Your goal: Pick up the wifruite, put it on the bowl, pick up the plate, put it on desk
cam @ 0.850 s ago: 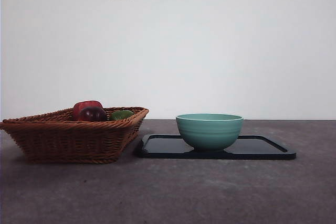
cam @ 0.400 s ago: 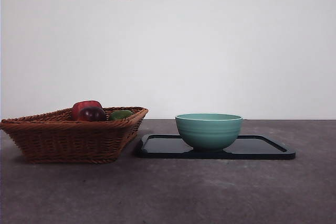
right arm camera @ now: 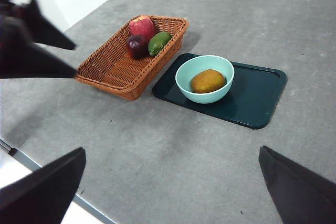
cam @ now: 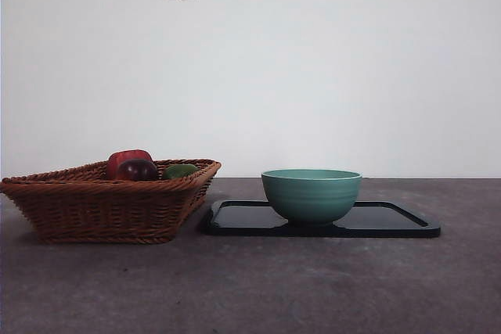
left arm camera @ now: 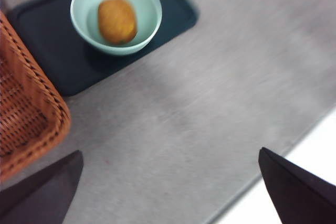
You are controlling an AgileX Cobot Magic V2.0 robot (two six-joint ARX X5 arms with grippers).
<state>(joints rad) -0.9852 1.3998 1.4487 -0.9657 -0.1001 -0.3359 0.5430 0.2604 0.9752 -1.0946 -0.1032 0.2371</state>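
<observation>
Take the bowl point(right arm camera: 205, 78) as your anchor. The wifruite point(right arm camera: 208, 81) already lies inside it, on the bottom and slightly off centre, so the first half of your job looks done; from the level front camera the bowl's wall hides the fruit entirely.

The bowl itself stands on the plate point(right arm camera: 252, 98), a dark flat tray, toward the tray's end nearest the wicker basket point(right arm camera: 113, 72). That matters for you: the tray's far end from the basket is bare, which I judge the likeliest place to take hold, though lifting there with the loaded bowl at the other end would tip the load.

Beside the bowl, across the tray's edge, the basket holds a red apple point(right arm camera: 142, 25), a dark red-purple fruit point(right arm camera: 137, 45) and a green one point(right arm camera: 159, 42).

Your left gripper point(left arm camera: 168, 187) hangs high above the desk point(right arm camera: 173, 145), jaws wide apart and holding nothing, with the bowl well off from it. Your right gripper point(right arm camera: 168, 184) is likewise spread and empty, high and well back from the bowl, waiting.
</observation>
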